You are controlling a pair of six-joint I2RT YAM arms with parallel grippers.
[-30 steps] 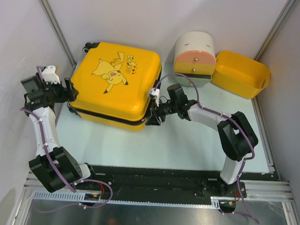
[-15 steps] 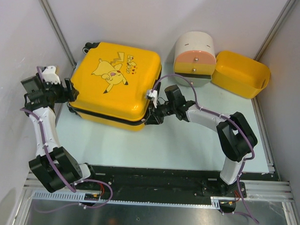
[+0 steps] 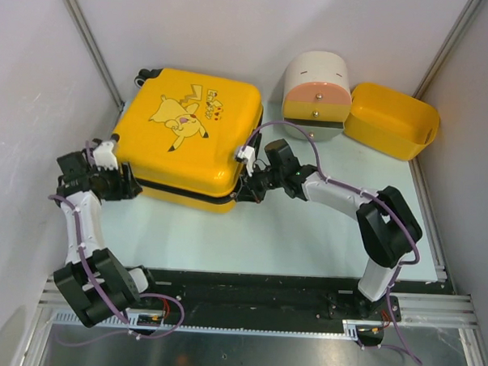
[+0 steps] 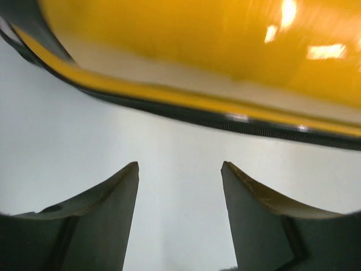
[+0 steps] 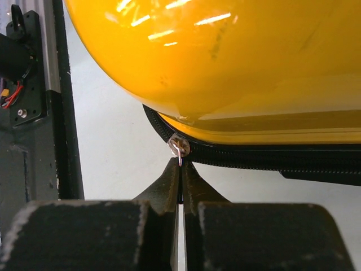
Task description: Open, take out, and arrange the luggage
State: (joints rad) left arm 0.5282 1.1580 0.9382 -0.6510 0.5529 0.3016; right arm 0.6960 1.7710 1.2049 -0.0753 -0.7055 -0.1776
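A: State of right gripper (image 5: 180,167)?
B: Pinched on the zipper pull (image 5: 179,148) at its tips — luggage (image 5: 225,62) directly ahead. Thin hold; may slip when dragged.
A: And left gripper (image 4: 180,166)?
B: Fingers apart, empty, luggage just ahead — unbraced, it may slide.
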